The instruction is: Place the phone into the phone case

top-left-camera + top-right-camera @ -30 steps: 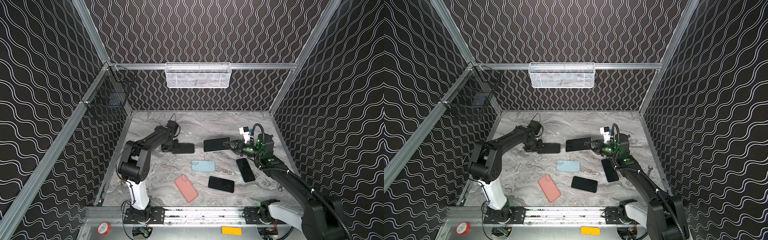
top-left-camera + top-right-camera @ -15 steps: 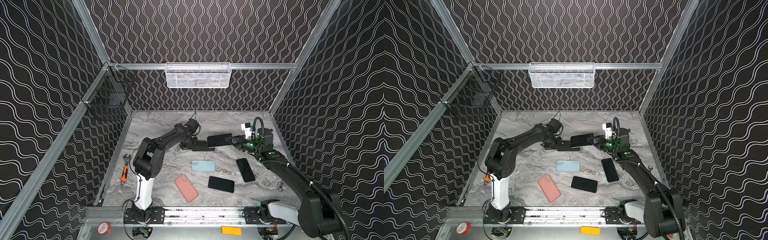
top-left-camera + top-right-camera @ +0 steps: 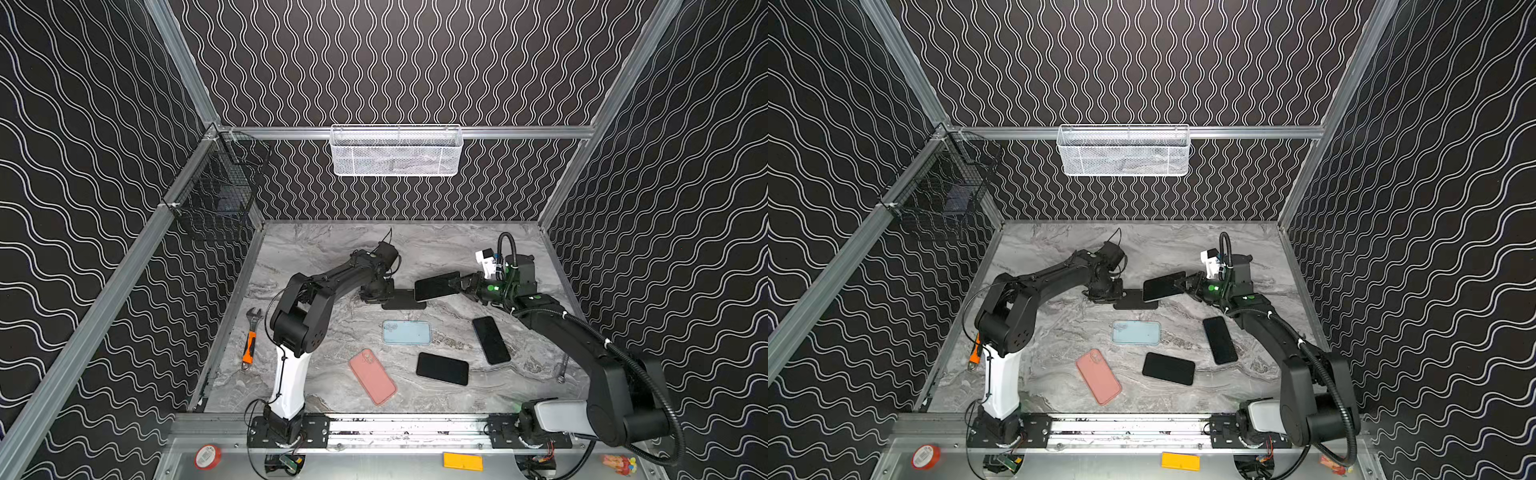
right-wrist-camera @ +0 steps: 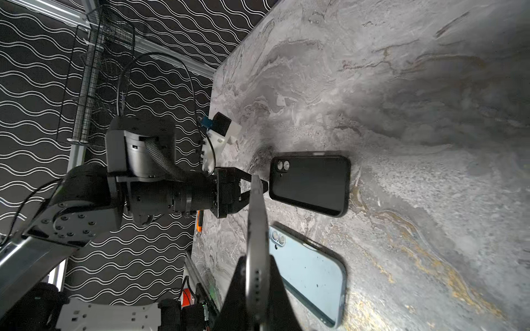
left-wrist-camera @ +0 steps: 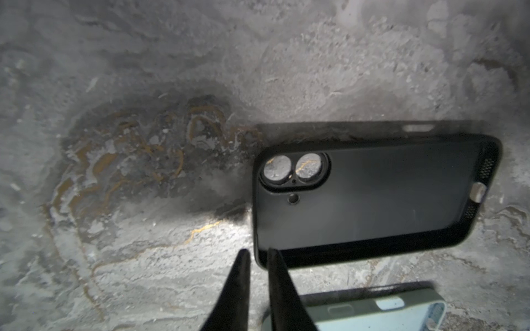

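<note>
A black phone case [image 3: 402, 301] [image 3: 1135, 301] lies flat on the marble table, hollow side up, its camera cut-outs showing in the left wrist view [image 5: 372, 195]. My left gripper [image 3: 383, 297] [image 5: 258, 251] sits at the case's camera-end corner, fingers a narrow gap apart, with table showing between them. My right gripper [image 3: 462, 285] [image 4: 257, 259] is shut on the end of a dark phone [image 3: 436, 286] [image 3: 1163, 286] [image 4: 256, 223]. It holds the phone tilted in the air, the phone's free end over the case's right end.
A light blue case [image 3: 406, 332], a pink case [image 3: 372, 376] and two black phones [image 3: 442, 368] [image 3: 491, 340] lie nearer the front. An orange-handled wrench [image 3: 250, 340] lies by the left wall. A white basket [image 3: 395, 151] and a black wire basket [image 3: 220, 199] hang on the walls.
My left arm has slid the black case rightward to the middle, under the held phone, and its fingers have parted slightly. The right gripper has come down a little with the phone.
</note>
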Controlling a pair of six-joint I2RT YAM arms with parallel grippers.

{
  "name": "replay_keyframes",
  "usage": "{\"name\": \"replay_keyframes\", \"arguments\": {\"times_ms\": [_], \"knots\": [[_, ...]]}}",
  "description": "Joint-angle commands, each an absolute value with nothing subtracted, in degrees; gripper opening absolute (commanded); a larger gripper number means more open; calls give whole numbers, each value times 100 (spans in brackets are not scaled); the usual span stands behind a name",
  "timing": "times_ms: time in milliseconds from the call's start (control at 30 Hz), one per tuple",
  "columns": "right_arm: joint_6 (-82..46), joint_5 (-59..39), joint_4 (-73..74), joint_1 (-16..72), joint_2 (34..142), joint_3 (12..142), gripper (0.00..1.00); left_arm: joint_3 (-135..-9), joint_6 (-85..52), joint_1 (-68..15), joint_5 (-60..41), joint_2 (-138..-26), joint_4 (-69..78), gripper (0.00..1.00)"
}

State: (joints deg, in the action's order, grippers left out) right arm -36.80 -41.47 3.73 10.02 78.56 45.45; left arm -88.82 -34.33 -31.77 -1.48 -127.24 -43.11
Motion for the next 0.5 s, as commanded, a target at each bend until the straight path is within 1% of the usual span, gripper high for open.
{"name": "replay_keyframes", "arguments": {"times_ms": [0,100,167,267,333,367,400,467], "knots": [[-3495,-4148,350,1010,7977,4695,0,-8895,-3441,-3131,-129,-12638,-4121,26],[-3483,-4161,322,1006,8098,4787,0,-8865,-3470,-3041,-187,-12423,-4040,33],[-3494,-4138,321,1023,8153,4860,0,-8653,-3523,-2929,-288,-12050,-3725,41],[-3488,-3938,234,1164,8278,5052,0,-8192,-3657,-2562,-713,-11346,-3051,58],[-3501,-3739,152,1339,8451,5235,0,-7791,-3752,-2221,-1185,-10950,-2512,70],[-3542,-3665,157,1426,8528,5299,0,-7653,-3791,-2059,-1445,-10841,-2319,74],[-3595,-3578,182,1515,8632,5365,0,-7511,-3837,-1879,-1747,-10769,-2093,82],[-3722,-3397,241,1682,8839,5471,0,-7249,-3914,-1602,-2357,-10740,-1645,90]]}}
